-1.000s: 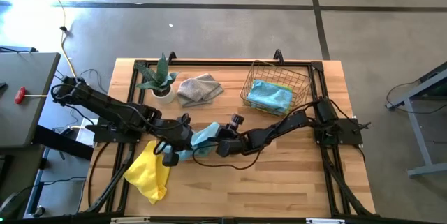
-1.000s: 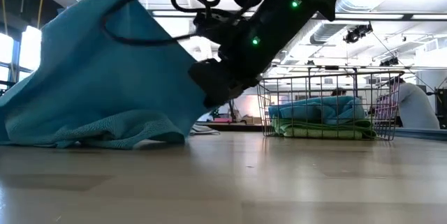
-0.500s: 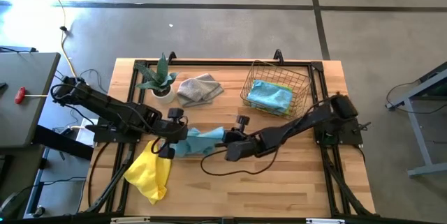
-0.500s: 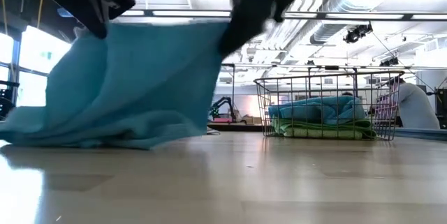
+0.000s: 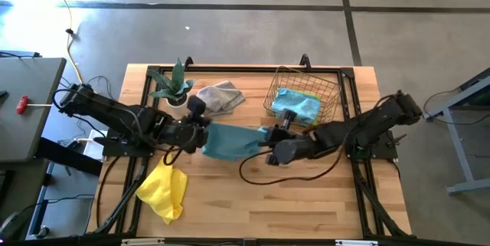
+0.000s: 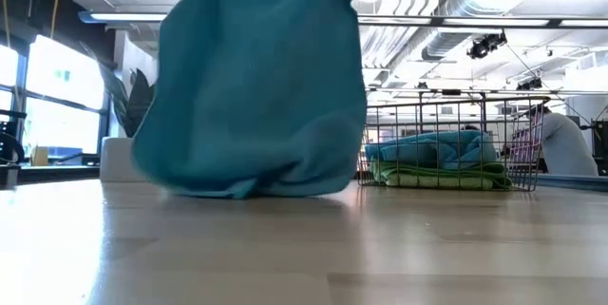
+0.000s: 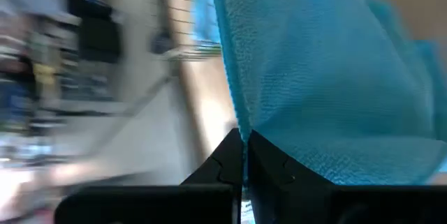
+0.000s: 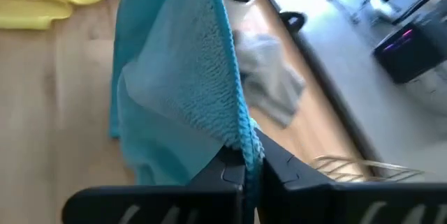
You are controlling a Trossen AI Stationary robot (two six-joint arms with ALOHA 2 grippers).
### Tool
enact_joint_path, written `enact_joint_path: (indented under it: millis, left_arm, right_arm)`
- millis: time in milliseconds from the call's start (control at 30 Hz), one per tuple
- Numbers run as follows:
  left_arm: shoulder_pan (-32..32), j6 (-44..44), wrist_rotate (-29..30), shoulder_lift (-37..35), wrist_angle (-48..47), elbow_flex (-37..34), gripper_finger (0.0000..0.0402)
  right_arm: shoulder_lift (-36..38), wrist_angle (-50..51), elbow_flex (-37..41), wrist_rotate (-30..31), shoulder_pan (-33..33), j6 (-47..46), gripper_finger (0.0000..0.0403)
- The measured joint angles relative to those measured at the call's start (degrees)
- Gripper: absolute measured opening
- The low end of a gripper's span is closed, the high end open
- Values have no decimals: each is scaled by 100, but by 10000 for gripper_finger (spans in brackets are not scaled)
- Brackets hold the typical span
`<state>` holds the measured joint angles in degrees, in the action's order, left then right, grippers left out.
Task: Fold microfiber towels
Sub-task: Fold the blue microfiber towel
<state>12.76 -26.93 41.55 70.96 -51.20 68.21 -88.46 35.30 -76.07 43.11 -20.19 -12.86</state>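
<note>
A light blue microfiber towel hangs spread between my two grippers over the table's middle. My left gripper is shut on its left upper end and my right gripper on its right upper end. In the low view the towel hangs as a broad sheet. Its lower edge reaches about down to the table; whether it touches, I cannot tell. A yellow towel lies crumpled at the near left, and a grey towel lies at the far middle. My left gripper pinches the towel's upper edge between its two shut fingers, at the towel's left end. The cloth runs away from the fingertips as a sheet and hangs below the hold. My right gripper pinches the towel's bunched upper edge between its two shut fingers, at the towel's right end. The fingers slant downward from the table's right side. The cloth hangs below them in loose folds.
A wire basket at the far right holds a blue towel on a green one. A potted plant stands at the far left, close behind my left arm. Bare wood lies toward the near edge.
Both grippers have risen. The right one has swung toward the table's right and far side, and the left wrist has rolled. The blue towel, which lay bunched on the table at its lower part, is now drawn up and spread out between them.
</note>
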Motion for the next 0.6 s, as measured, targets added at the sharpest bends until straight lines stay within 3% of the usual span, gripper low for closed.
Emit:
enact_joint_path:
  millis: [167, 400, 600]
  left_arm:
    - [-123, -1261, 1098, 70, 91, 463, 1]
    - [-718, -2744, 2002, 103, 983, 737, 2]
    - [-541, -2659, 2309, 109, 1023, 734, 3]
  right_arm:
    - [292, 161, -143, 184, 348, 690, 0]
    - [297, 559, -982, 288, 1213, 1536, 0]
    - [298, 1650, -1499, -122, 1169, 978, 0]
